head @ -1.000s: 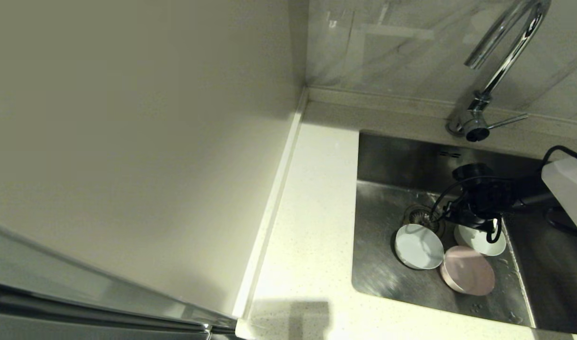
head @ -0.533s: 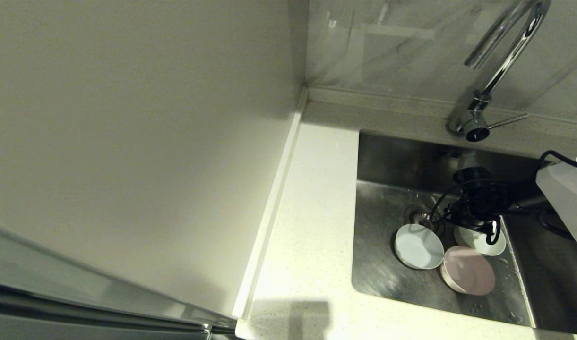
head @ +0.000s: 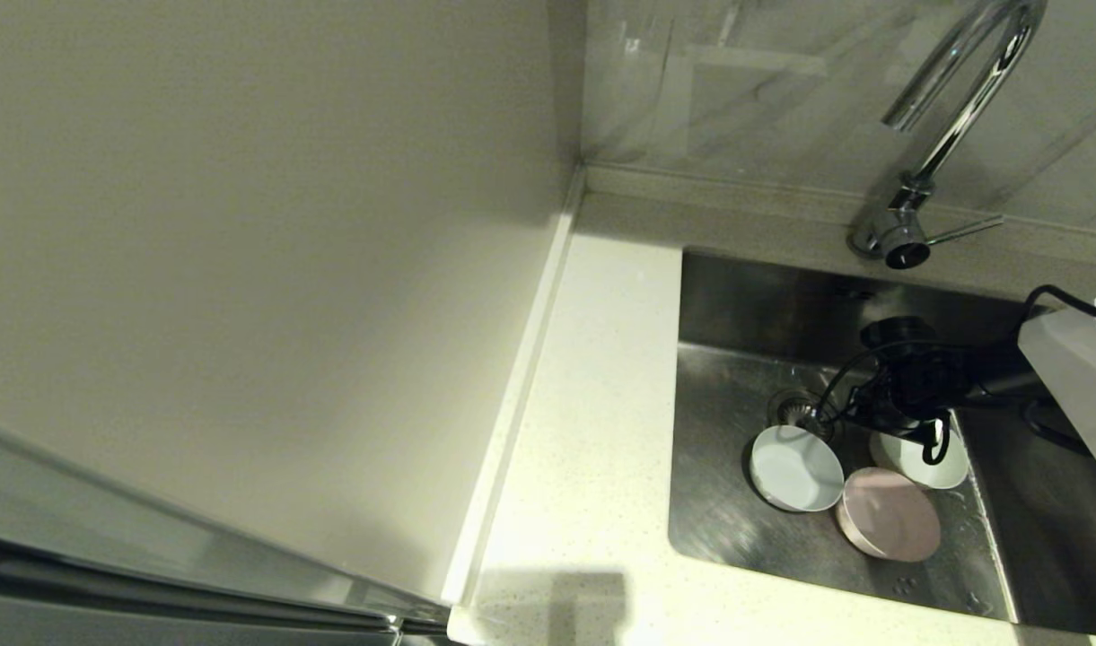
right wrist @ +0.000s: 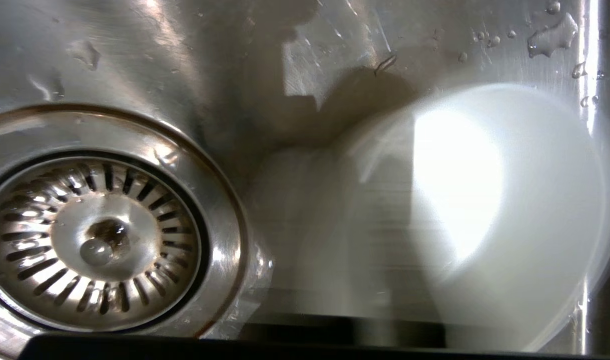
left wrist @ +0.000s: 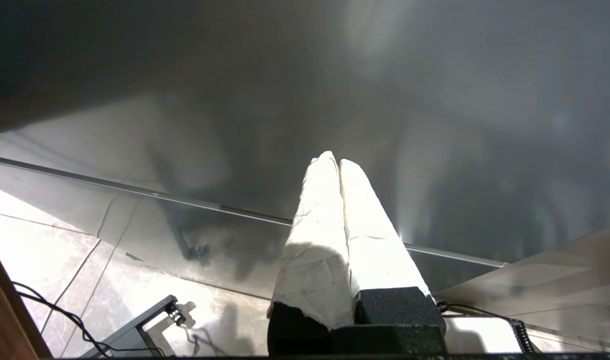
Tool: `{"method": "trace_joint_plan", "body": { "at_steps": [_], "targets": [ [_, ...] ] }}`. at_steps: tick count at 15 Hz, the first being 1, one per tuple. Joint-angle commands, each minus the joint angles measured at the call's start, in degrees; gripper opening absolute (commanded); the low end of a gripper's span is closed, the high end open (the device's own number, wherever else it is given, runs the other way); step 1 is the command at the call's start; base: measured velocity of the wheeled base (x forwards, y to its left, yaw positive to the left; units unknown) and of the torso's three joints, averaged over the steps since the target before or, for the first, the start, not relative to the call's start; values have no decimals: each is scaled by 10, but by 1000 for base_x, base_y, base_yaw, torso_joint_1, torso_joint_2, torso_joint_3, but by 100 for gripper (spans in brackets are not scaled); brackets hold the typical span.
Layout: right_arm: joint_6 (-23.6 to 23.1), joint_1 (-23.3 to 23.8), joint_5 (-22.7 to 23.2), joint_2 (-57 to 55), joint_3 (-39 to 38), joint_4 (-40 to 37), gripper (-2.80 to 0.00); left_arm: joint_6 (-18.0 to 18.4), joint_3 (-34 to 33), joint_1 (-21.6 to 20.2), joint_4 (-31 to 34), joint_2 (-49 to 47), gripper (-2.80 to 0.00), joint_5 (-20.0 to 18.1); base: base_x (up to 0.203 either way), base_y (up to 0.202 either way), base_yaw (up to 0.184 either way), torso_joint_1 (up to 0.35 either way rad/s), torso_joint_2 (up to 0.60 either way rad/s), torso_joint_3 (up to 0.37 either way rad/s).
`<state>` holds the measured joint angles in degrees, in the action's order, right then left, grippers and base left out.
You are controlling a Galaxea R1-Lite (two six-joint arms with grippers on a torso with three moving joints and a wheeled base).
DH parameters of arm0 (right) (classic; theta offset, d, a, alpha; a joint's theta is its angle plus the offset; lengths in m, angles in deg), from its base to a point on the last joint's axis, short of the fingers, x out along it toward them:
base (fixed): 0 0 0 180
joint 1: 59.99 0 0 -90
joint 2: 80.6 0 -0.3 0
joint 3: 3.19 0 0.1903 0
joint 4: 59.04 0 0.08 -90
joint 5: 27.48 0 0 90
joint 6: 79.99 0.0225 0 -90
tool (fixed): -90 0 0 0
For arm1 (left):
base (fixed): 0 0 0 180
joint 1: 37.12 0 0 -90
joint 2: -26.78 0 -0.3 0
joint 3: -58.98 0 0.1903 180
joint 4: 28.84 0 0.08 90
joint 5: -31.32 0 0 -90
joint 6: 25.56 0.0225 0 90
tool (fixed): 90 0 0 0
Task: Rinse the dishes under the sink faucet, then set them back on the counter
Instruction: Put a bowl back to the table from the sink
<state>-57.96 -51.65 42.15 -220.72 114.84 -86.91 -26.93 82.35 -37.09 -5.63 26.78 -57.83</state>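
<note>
Down in the sink (head: 727,529), lower right of the head view, the right gripper (head: 935,441) is pinching shut on the whitish-green bowl (head: 947,467) at its rim; wet, light, likely slippery and breakable.

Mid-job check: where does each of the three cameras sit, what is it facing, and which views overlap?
Head: high, looking down at the counter, sink, faucet; right gripper at the whitish-green bowl.
Left wrist: parked away from the sink, facing floor and panel; left gripper shut.
Right wrist: low in the sink, facing the drain strainer.
Shared: head and right wrist both show strainer and that bowl.
</note>
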Motion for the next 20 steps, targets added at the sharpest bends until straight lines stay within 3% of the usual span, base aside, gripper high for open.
{"method": "trace_joint_plan", "body": {
  "at_steps": [1,7,9,11,12,16,20],
  "targets": [
    [1,0,0,20,-7,0,-280,0,0,0,0,2,-280,0,0,0,0,0,0,0],
    [9,-6,6,96,-47,0,-280,0,0,1,0,2,-280,0,0,0,0,0,0,0],
    [31,-9,26,149,-76,-4,-280,0,0,1,0,2,-280,0,0,0,0,0,0,0],
    [51,-10,79,215,-118,-27,-280,0,0,0,0,2,-280,1,0,0,0,0,0,0],
    [69,-9,126,250,-134,-48,-280,0,0,0,0,2,-280,0,0,0,0,0,0,0],
    [147,24,402,357,-183,-190,-280,0,0,1,0,2,-280,0,0,0,0,0,0,0],
    [153,78,798,409,-188,-279,-280,0,0,0,0,3,-280,0,0,0,0,0,0,0]
  ]
}}
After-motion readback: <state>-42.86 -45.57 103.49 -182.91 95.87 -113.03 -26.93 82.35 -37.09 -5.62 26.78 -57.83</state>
